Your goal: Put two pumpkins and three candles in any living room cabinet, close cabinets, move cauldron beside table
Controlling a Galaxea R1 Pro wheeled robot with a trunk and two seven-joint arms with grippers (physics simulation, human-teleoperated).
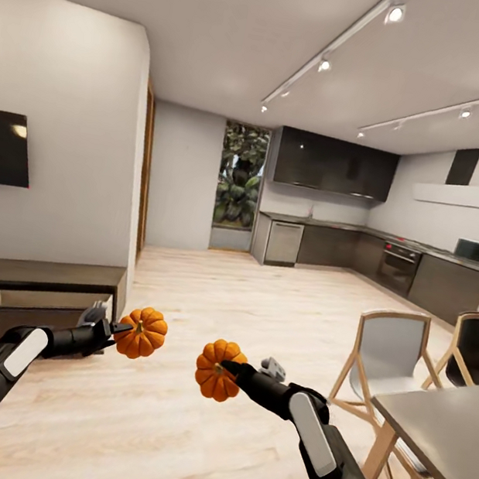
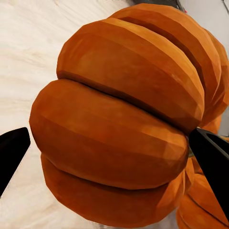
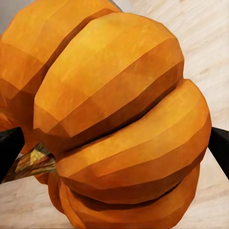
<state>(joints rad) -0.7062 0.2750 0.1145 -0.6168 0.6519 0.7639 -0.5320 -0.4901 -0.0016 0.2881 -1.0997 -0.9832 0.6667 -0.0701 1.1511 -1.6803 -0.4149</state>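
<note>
I hold one ribbed orange pumpkin in each hand above the light wood floor. My left gripper (image 1: 123, 328) is shut on the left pumpkin (image 1: 142, 332), which looms large in the left wrist view (image 2: 119, 124) between black fingertips (image 2: 212, 157). My right gripper (image 1: 226, 366) is shut on the right pumpkin (image 1: 217, 369), close up in the right wrist view (image 3: 119, 129). The dark-brown cabinet (image 1: 37, 271) stands low at the left under the black TV, with a drawer (image 1: 32, 300) pulled open showing a pale inside.
A grey table (image 1: 445, 433) with wooden chairs (image 1: 387, 360) stands at the right. The kitchen with dark cabinets (image 1: 335, 164) lies at the back. A white wall corner (image 1: 129, 173) rises behind the cabinet's end. Open wood floor (image 1: 260, 298) stretches ahead.
</note>
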